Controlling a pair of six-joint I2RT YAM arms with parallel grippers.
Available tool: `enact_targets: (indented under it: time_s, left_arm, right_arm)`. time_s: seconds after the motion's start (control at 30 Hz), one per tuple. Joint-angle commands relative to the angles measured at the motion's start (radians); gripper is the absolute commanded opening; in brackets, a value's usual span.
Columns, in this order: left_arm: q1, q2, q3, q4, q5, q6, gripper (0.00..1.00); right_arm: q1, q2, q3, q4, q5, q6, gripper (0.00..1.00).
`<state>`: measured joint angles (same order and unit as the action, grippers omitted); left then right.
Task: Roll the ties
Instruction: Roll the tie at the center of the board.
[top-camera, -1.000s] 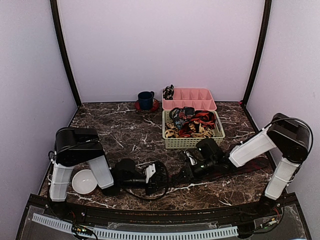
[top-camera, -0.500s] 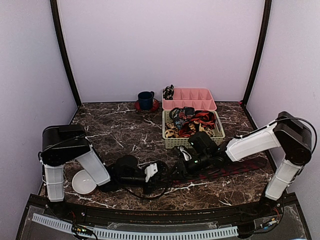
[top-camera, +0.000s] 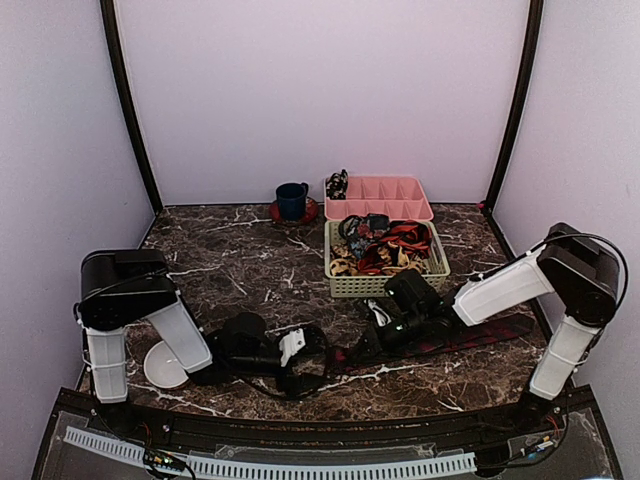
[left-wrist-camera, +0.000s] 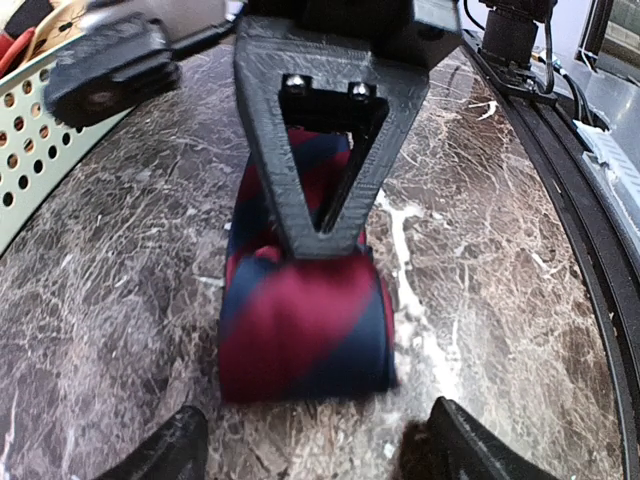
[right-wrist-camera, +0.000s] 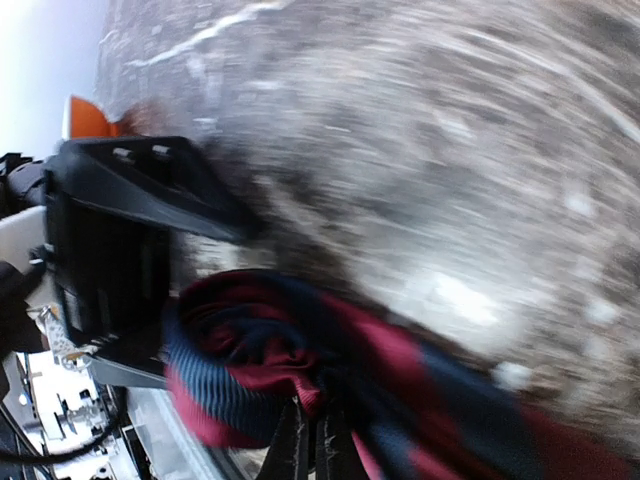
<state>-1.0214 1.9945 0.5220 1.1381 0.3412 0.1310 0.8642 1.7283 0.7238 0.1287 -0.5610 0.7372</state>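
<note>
A dark blue tie with red diagonal stripes lies across the marble table, its left end rolled into a small coil. My left gripper is open, its fingertips low on either side just short of the coil, not touching it. My right gripper is shut on the coil's fabric, its black fingers coming down onto the roll from the far side. In the top view both grippers, left and right, meet at the coil. More ties fill the basket.
A pale green basket stands behind the right gripper, with a pink divided tray behind it. A blue cup sits on a red saucer at the back. A white bowl lies by the left arm's base.
My left gripper has opened and let go of the coil. My right gripper opened briefly, then shut on the coil's fabric and shifted slightly right.
</note>
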Motion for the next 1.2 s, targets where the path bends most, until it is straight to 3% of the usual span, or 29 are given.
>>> enact_targets:
  time_s: [0.0, 0.3, 0.4, 0.5, 0.67, 0.87, 0.97, 1.07, 1.17]
  left_arm:
    - [0.011, 0.007, -0.032, 0.053, 0.022, -0.034, 0.82]
    - [-0.016, 0.172, 0.031, 0.254, 0.049, -0.129, 0.8]
    - [-0.023, 0.223, 0.084, 0.261, 0.055, -0.148, 0.76]
    - [-0.023, 0.256, 0.117, 0.251, 0.07, -0.158, 0.65]
    - [-0.028, 0.262, 0.142, 0.19, 0.082, -0.139, 0.47]
    - [-0.051, 0.249, 0.167, 0.048, 0.036, -0.077, 0.45]
    - [-0.052, 0.227, 0.171, -0.088, -0.008, -0.044, 0.39]
    - [-0.052, 0.186, 0.138, -0.2, -0.036, 0.003, 0.33]
    - [-0.052, 0.147, 0.117, -0.305, -0.062, 0.039, 0.29]
  right_arm:
    - [-0.031, 0.053, -0.089, -0.022, 0.051, -0.016, 0.0]
    - [-0.029, 0.099, -0.109, 0.002, 0.076, -0.022, 0.0]
    - [-0.027, 0.108, -0.106, 0.01, 0.074, -0.02, 0.0]
    - [-0.024, 0.104, -0.106, 0.012, 0.073, -0.018, 0.0]
    - [-0.02, 0.104, -0.096, 0.015, 0.07, -0.015, 0.0]
    - [-0.003, 0.111, -0.079, 0.033, 0.061, -0.002, 0.0]
    - [-0.003, 0.094, -0.077, 0.025, 0.049, -0.003, 0.0]
    - [-0.014, 0.006, -0.09, 0.0, 0.057, -0.009, 0.11]
    - [-0.023, -0.08, -0.082, -0.026, 0.052, -0.012, 0.28]
